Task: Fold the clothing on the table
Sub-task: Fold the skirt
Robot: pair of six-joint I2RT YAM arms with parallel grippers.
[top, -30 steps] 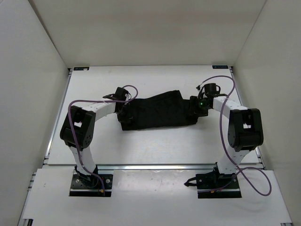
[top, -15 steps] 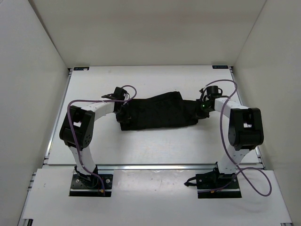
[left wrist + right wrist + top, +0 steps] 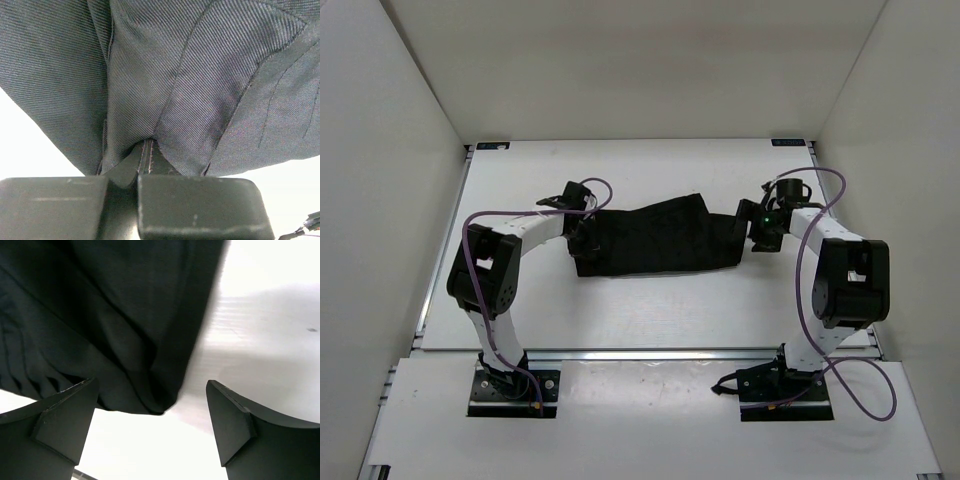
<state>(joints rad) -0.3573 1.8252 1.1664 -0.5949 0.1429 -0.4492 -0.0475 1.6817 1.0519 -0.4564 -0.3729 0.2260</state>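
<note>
**Black pleated fabric clothing (image 3: 655, 238) pinched at one end, free at the other**

Top external view: the clothing lies spread as a wide band across the middle of the flat matte white table (image 3: 650, 310), between the two arms. The black two-fingered left gripper (image 3: 580, 232) sits at the band's left end. The matching right gripper (image 3: 752, 232) stands just at its right end.

Left wrist view: the left gripper (image 3: 137, 175) has its fingers closed together on a gathered fold of the ribbed clothing (image 3: 175, 75). The fabric fans out away from the fingers. White table (image 3: 20, 145) shows on either side.

Right wrist view: the right gripper (image 3: 150, 420) has its fingers spread wide and clamps nothing. The clothing (image 3: 110, 315) ends in a rumpled corner that lies on the table (image 3: 270, 330) just ahead of the gap between the fingers.
</note>
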